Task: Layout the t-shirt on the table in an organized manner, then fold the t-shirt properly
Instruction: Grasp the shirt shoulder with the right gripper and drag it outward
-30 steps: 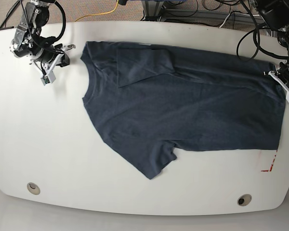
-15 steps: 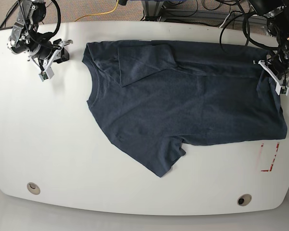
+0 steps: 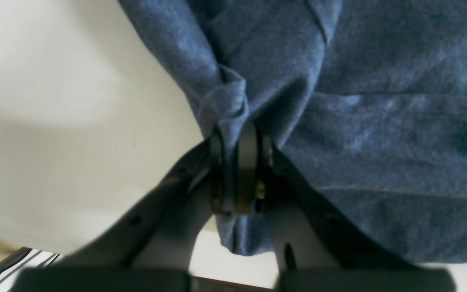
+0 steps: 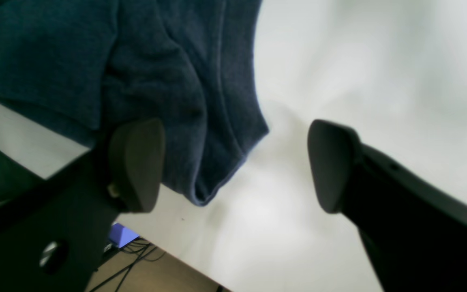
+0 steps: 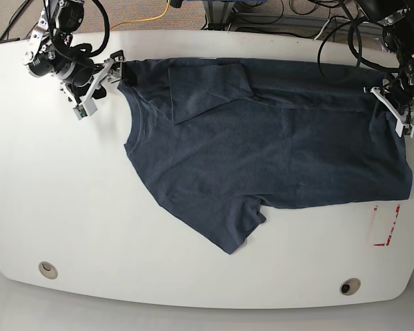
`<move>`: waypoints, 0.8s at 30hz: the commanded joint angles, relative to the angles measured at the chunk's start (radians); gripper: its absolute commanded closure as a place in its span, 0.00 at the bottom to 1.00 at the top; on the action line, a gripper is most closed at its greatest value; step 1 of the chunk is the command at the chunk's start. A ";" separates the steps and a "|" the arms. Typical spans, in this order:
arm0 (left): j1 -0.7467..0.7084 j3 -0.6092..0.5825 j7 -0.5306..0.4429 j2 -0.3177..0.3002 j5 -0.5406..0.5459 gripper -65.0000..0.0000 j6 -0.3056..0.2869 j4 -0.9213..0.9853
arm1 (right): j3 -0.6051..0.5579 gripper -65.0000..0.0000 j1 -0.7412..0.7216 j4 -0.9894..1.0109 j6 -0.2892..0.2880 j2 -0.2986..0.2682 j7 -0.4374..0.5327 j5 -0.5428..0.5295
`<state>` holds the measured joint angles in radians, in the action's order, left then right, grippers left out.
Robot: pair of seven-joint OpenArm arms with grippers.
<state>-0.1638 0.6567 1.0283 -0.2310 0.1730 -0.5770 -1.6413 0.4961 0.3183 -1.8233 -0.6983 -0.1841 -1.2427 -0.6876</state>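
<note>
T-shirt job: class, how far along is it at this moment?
Done: the t-shirt lies mostly spread on the table. In hand: the left gripper pinches the hem; the right gripper, open, straddles the shoulder corner. Left: one sleeve is folded over the body, and no folding has begun.

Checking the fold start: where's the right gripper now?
In the base view the right gripper is at the table's far left, open, fingers straddling the t-shirt's shoulder corner beside the neck.
</note>
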 commanded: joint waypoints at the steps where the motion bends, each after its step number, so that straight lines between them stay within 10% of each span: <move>1: 0.008 0.005 -0.013 -0.017 0.004 1.00 -0.001 -0.020 | 0.003 0.20 -0.005 -0.013 0.000 -0.001 0.011 -0.016; 24: 0.008 0.002 -0.013 -0.017 0.004 1.00 -0.001 -0.020 | -0.086 0.51 0.000 0.096 0.000 0.010 0.030 -0.025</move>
<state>-0.1638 0.6563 1.0283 -0.2306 0.1730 -0.5770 -1.6413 0.4213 0.3164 -1.7237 -0.6994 -0.1699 -1.1973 -0.7139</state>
